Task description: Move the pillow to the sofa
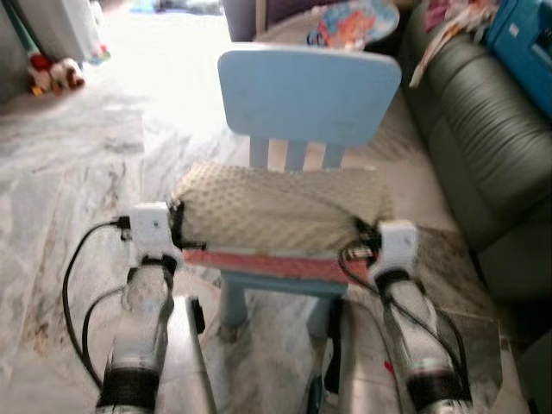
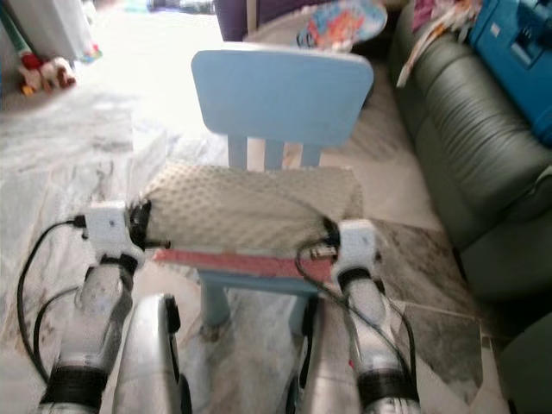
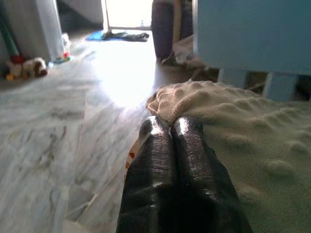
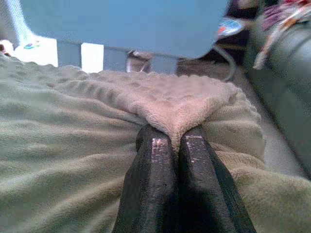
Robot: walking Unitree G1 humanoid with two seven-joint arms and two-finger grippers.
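Note:
A cream, dimpled pillow (image 1: 276,211) with a pink underside lies on the seat of a small light-blue chair (image 1: 306,90) right in front of me. My left gripper (image 3: 171,121) is at the pillow's left end, fingers pressed together on its corner fabric. At the right end, my right gripper (image 4: 177,133) is shut with a fold of the pillow's corner pinched between its fingertips. The dark green sofa (image 1: 483,147) runs along the right side, past the chair.
A blue box (image 1: 522,39) and cloths lie on the sofa. Behind the chair is a colourful cushion or mat (image 1: 349,24). Plush toys (image 1: 52,76) sit at the far left on the marble floor (image 1: 86,172), which opens out to the left.

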